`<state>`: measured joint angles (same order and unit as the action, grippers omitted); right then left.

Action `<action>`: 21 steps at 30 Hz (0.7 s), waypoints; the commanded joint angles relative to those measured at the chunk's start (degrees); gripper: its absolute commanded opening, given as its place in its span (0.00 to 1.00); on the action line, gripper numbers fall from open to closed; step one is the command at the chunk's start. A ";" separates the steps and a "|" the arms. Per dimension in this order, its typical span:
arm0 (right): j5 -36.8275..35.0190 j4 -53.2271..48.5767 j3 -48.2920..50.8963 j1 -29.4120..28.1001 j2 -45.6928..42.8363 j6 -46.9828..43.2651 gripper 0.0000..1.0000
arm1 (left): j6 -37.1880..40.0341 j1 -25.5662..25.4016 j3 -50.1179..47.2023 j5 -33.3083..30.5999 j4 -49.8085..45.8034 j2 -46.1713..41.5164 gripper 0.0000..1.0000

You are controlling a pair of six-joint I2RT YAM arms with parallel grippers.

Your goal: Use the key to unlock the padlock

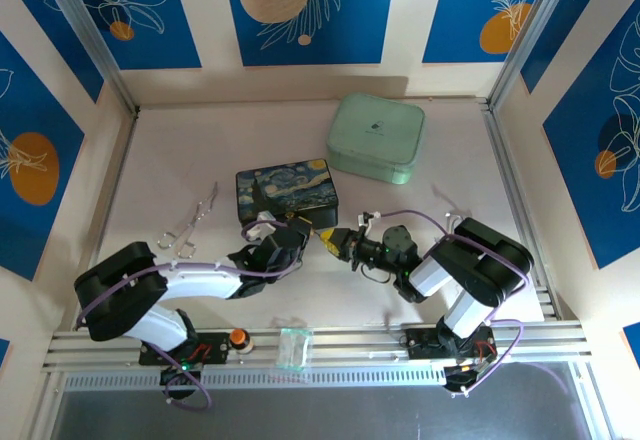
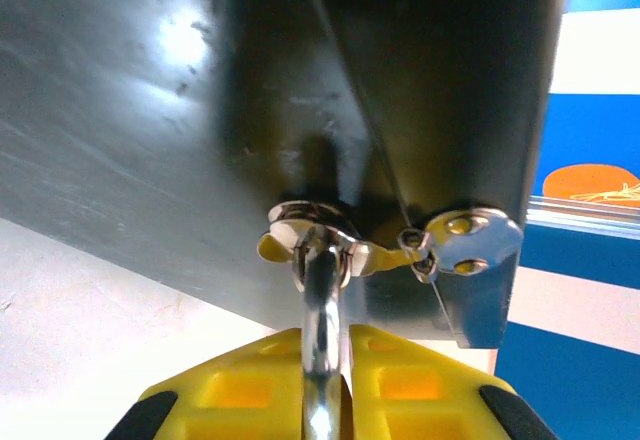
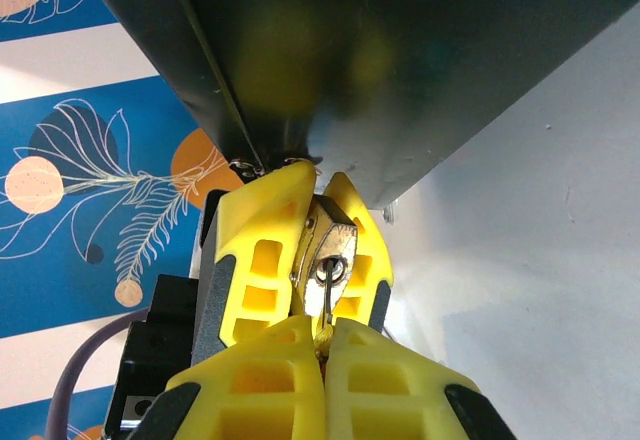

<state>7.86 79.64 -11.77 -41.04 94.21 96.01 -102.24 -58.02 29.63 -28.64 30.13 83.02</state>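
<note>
The small brass padlock [image 3: 338,238] hangs at the front of the dark Starry-Night box [image 1: 287,192]. My left gripper [image 1: 308,241] is shut on the padlock, its yellow fingers [image 3: 256,260] on either side of the body. In the left wrist view the silver shackle [image 2: 322,295] rises from between my left gripper [image 2: 326,400] through the box's metal hasp [image 2: 470,245]. My right gripper [image 3: 325,345] is shut on the thin key [image 3: 327,305], whose tip sits in the keyhole on the padlock's underside. In the top view, my right gripper [image 1: 343,243] faces the left one, nearly touching it.
A mint green box [image 1: 375,137] sits behind the dark box. Silver scissors [image 1: 192,222] lie to the left of the left arm. A small clear packet [image 1: 295,348] rests on the front rail. The dark box's front face looms close before both grippers.
</note>
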 commanded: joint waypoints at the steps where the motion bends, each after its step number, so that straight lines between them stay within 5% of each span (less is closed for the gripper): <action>1: 0.35 0.73 -1.93 -0.80 0.67 -1.63 0.00 | -1.11 -0.66 1.60 1.54 5.78 0.10 0.00; 21: 17.85 0.74 -6.54 7.98 8.66 -4.70 0.00 | -1.44 -0.69 0.26 7.71 13.16 1.26 0.00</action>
<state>23.18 81.01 -16.45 -33.89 101.23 92.62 -103.24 -57.25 29.02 -27.49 33.82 84.62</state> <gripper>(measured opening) 0.041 0.128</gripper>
